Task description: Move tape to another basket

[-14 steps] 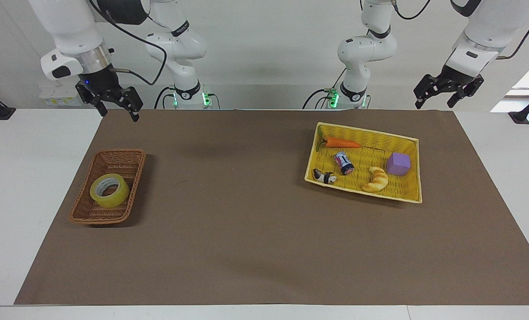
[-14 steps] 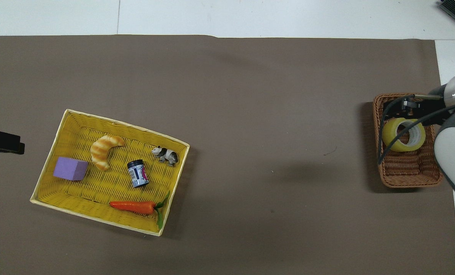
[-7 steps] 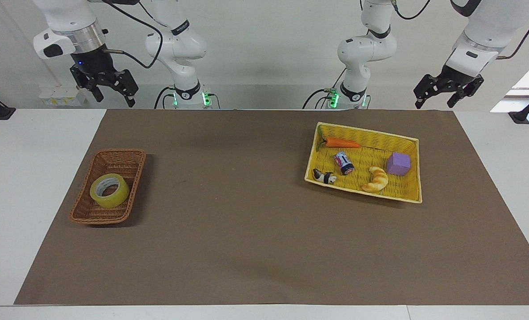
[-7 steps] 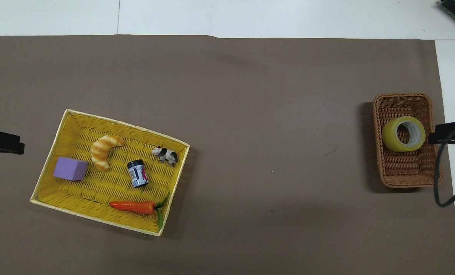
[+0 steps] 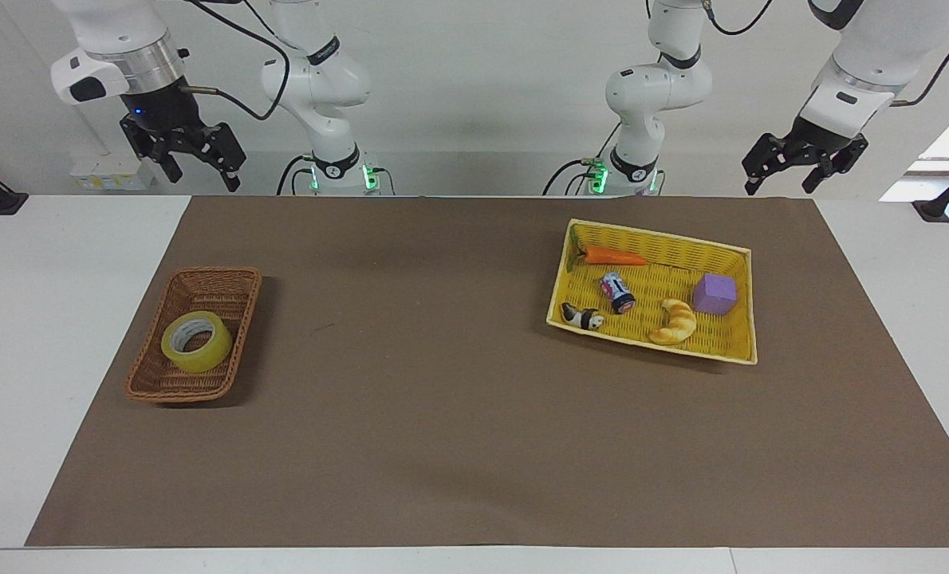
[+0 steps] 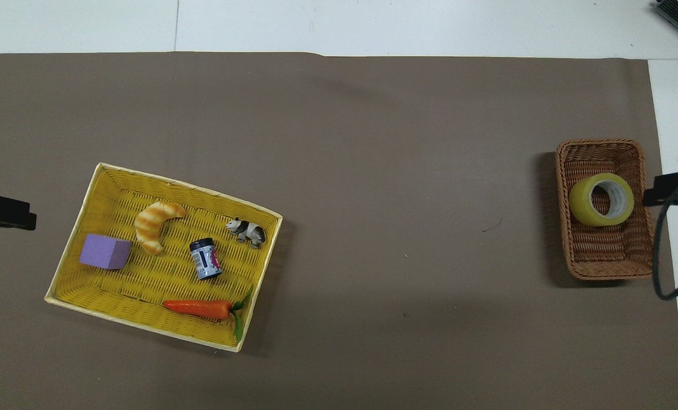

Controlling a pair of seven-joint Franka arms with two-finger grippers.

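Tape [image 5: 196,342] sits in the brown wicker basket [image 5: 221,279], left of centre in the facing view and at the right edge of the overhead view, propped at a tilt with its core showing. The yellow plastic tray [image 5: 659,237], right of centre in the facing view, holds a carrot [image 5: 614,257], small can [image 5: 617,292], panda figure [image 5: 582,316], croissant [image 5: 674,321] and purple cube [image 5: 714,293]. I have the right gripper [image 5: 194,166] parked high at the upper left of the facing view, above the table's robot-side edge; its jaws are spread and hold nothing. The left gripper [image 5: 788,177] waits at the upper right, also spread and holding nothing. Nothing touches the tape, so I read the roll as either already delivered or not yet picked; I can't tell which. If it has to go, the next move needs the right gripper brought down over the basket, jaws straddling the roll's wall, clear of the wicker rim.
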